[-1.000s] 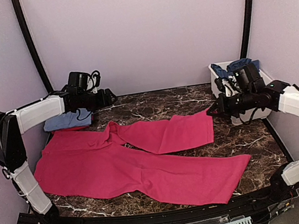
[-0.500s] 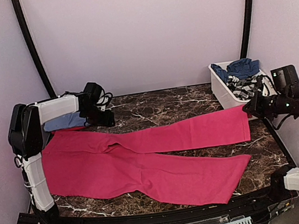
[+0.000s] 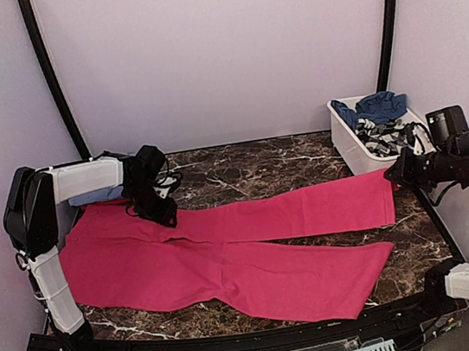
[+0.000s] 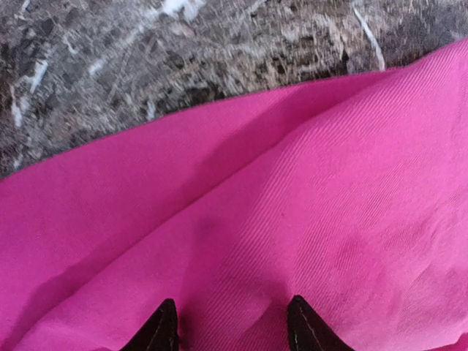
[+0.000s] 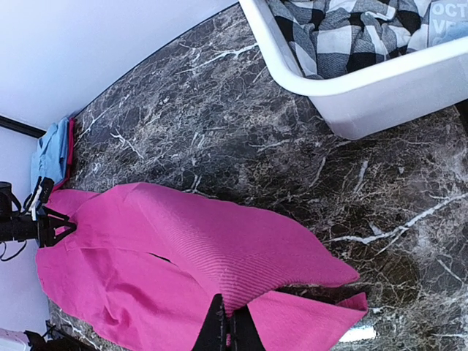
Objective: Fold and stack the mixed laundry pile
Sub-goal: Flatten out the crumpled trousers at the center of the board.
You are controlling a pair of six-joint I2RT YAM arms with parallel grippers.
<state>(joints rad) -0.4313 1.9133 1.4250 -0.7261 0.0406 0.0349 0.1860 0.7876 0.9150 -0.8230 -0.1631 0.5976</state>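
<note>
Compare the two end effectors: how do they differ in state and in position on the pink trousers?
The left end effector is open, whereas the right end effector is shut, pinching cloth. The left one is near the waist end of the pink trousers; the right one holds the cuff of the far leg. Both are at the same garment.

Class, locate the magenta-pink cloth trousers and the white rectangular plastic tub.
magenta-pink cloth trousers (image 3: pixel 257 273): top view, near leg.
white rectangular plastic tub (image 3: pixel 345 148): top view, left wall.
</note>
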